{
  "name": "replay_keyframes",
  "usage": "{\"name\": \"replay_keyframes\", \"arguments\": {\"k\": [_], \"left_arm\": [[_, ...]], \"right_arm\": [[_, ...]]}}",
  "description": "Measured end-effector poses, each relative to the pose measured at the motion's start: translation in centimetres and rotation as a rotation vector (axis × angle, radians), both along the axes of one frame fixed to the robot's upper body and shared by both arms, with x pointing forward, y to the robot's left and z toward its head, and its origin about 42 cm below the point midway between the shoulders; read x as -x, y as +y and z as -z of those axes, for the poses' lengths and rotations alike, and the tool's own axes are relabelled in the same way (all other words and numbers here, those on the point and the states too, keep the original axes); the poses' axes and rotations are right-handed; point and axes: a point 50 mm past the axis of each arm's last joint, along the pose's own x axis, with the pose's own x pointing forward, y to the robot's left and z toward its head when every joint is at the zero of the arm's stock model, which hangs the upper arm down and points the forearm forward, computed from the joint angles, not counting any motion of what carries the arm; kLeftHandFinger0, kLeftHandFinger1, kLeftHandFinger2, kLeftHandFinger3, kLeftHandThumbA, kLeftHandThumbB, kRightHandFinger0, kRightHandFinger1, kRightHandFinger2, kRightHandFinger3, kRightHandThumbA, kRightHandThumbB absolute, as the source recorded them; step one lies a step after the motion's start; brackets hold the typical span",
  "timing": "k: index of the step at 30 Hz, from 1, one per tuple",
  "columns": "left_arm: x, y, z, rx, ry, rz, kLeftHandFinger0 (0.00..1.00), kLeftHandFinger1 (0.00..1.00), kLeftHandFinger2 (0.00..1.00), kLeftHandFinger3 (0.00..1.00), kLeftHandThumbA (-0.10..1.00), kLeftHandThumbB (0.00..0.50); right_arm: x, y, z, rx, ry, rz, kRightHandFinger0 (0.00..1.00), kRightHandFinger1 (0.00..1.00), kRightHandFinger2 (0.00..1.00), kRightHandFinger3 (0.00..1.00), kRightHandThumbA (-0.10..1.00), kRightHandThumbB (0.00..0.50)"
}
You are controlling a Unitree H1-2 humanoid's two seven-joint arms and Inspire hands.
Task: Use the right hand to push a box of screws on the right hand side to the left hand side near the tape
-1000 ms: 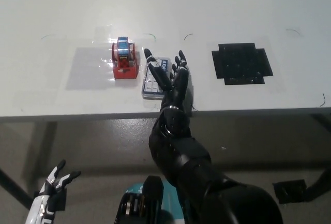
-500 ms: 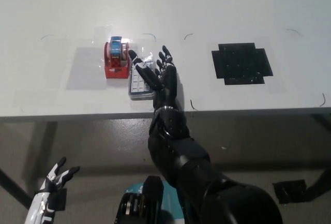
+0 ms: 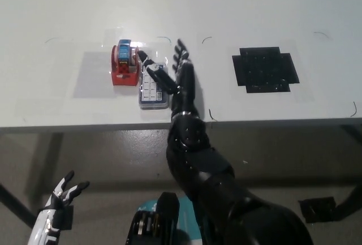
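Observation:
The box of screws [image 3: 151,90], a clear flat case with white compartments, lies on the white table [image 3: 226,7] right beside the red tape dispenser [image 3: 124,66], touching it or nearly so. My black right hand [image 3: 179,80] is open, fingers spread, raised just to the right of the box, with the thumb reaching across the box's top. My white left hand [image 3: 61,196] hangs open at the lower left, below the table.
A black cross-shaped mat [image 3: 264,69] lies on the table to the right of my hand. The table's front edge [image 3: 85,126] runs just below the box. A faint grey rectangle [image 3: 93,75] marks the surface left of the dispenser.
My right hand has slid left with the box, and the red tape dispenser has been nudged left too. The hand's fingers now point further up the table.

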Motion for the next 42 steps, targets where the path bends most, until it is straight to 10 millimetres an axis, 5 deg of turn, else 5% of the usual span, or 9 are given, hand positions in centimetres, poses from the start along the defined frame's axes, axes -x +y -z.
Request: {"name": "replay_keyframes", "arguments": {"k": [4, 6, 12, 20, 22, 28, 32, 36, 42], "left_arm": [[-0.2, 0.0, -0.1, -0.001, -0.004, 0.006, 0.99, 0.91, 0.85, 1.00, 0.95, 0.082], [-0.3, 0.0, -0.1, 0.001, -0.005, 0.009, 0.99, 0.92, 0.86, 1.00, 0.96, 0.073], [-0.5, -0.1, -0.2, 0.002, -0.006, 0.011, 1.00, 0.93, 0.88, 1.00, 0.96, 0.084], [-0.9, -0.1, -0.3, 0.003, -0.006, 0.010, 1.00, 0.98, 0.91, 1.00, 0.95, 0.098], [-0.9, -0.1, -0.3, 0.002, -0.006, 0.009, 1.00, 1.00, 1.00, 1.00, 0.95, 0.100], [-1.1, 0.0, -0.4, 0.002, -0.012, 0.006, 1.00, 1.00, 1.00, 1.00, 0.94, 0.077], [-1.9, 0.0, -0.9, 0.001, -0.033, 0.009, 1.00, 1.00, 1.00, 1.00, 0.94, 0.077], [-3.2, -0.2, -1.8, 0.001, -0.073, 0.016, 1.00, 1.00, 1.00, 1.00, 0.97, 0.082], [-5.0, -0.1, -3.5, -0.005, -0.140, 0.020, 1.00, 1.00, 1.00, 1.00, 0.96, 0.106]], "right_arm": [[-0.6, -3.2, -1.2, 0.061, -0.123, 0.089, 1.00, 1.00, 1.00, 1.00, 1.00, 0.149], [-0.7, -5.4, -1.7, 0.080, -0.186, 0.138, 1.00, 1.00, 1.00, 1.00, 1.00, 0.294], [0.1, -10.1, -2.5, 0.088, -0.306, 0.227, 1.00, 1.00, 1.00, 1.00, 1.00, 0.299], [4.2, -14.9, -2.0, 0.075, -0.414, 0.304, 1.00, 1.00, 1.00, 1.00, 1.00, 0.320], [5.8, -16.5, -1.1, 0.086, -0.419, 0.319, 1.00, 1.00, 1.00, 1.00, 1.00, 0.305], [11.4, -21.5, 1.8, 0.154, -0.428, 0.329, 1.00, 1.00, 1.00, 1.00, 1.00, 0.277], [18.0, -24.4, 4.4, 0.236, -0.395, 0.250, 1.00, 1.00, 1.00, 1.00, 1.00, 0.273], [23.8, -24.7, 7.1, 0.283, -0.310, 0.105, 1.00, 1.00, 1.00, 1.00, 1.00, 0.271], [28.1, -24.2, 10.3, 0.306, -0.178, -0.059, 1.00, 1.00, 1.00, 1.00, 1.00, 0.303]]}}
